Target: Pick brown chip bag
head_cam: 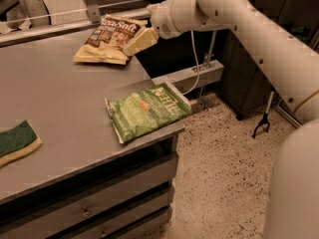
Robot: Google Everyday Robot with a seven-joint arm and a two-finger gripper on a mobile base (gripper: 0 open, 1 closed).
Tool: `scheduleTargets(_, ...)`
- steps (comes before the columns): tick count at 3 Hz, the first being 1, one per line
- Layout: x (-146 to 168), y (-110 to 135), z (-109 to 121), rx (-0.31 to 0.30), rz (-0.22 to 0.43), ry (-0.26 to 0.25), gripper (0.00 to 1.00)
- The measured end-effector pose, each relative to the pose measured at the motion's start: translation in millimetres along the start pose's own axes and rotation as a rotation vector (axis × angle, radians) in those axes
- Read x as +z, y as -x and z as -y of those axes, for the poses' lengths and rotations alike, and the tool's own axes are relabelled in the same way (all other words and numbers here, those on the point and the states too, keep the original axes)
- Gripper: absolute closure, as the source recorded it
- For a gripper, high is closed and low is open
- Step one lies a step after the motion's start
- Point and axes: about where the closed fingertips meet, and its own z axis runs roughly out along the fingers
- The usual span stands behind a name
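Note:
The brown chip bag (107,38), dark brown with pale yellow ends and white "Sea Salt" lettering, lies flat at the far right of the grey table (55,93). My gripper (133,45) hangs from the white arm at the bag's right edge, its cream fingers (142,40) pointing down-left well above the table's far right corner. It holds nothing. The green "Kettle" chip bag (145,110) lies at the table's near right corner, partly over the edge.
A green and yellow sponge (15,141) lies at the table's left edge. A rail (65,11) runs behind the table. A grey bracket (194,74) sticks out to the right of the table. Drawers (94,203) sit below. A black grabber tool (264,118) stands on the speckled floor.

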Motion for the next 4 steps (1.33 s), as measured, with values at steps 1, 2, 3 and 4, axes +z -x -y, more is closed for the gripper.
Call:
scheduleTargets(1,47,0,2,0.059,0.063,0.018,0.0)
scheduleTargets(2,86,-12,1,0.116,0.083,0.028,0.0)
scheduleTargets(3,107,-22,4,0.148,0.082,0.021,0.0)
scheduleTargets(4,118,-32,2,0.168,0.082,0.011,0.18)
